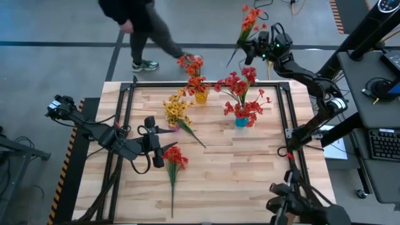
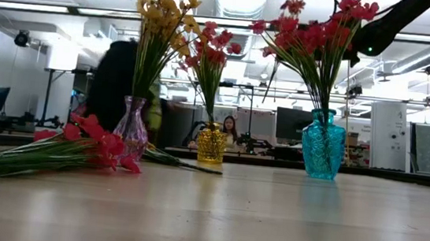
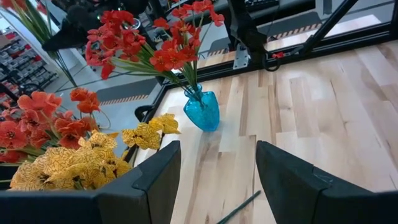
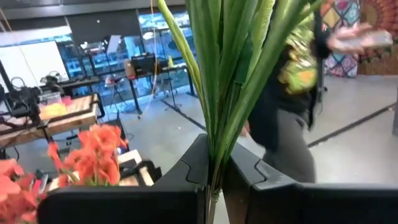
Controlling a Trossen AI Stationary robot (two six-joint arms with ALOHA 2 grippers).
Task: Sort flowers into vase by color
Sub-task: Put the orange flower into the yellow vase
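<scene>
Three small vases stand on the pale wood-plank table [image 1: 250, 181]. A teal glass vase [image 2: 322, 155], bulbous with a narrow neck, holds a spread bunch of red flowers [image 2: 314, 31] on thin green stems. A gold, textured vase [image 2: 211, 145] holds orange-red flowers [image 2: 210, 49]. A clear pinkish faceted vase [image 2: 131, 132] with a flared lip holds yellow flowers [image 2: 162, 12], whose blossoms look papery and veined in the left wrist view. One loose red spray [image 1: 174, 164] lies flat on the table in front of the pink vase, its long stem pointing toward the near edge; a green stem lies slanted just beside the pink vase.

The left end effector [image 1: 164, 152] is held high over the table just beside the loose spray's blossoms, its dark fingers [image 3: 152, 180] spread wide with nothing between them. The right end effector [image 1: 249, 45] is raised beyond the table's far edge, clamped narrowly on the green stems of an orange-red spray [image 1: 251, 20], blossoms pointing away from the table. A person [image 1: 140, 25] walks on the floor beyond the far edge.
</scene>
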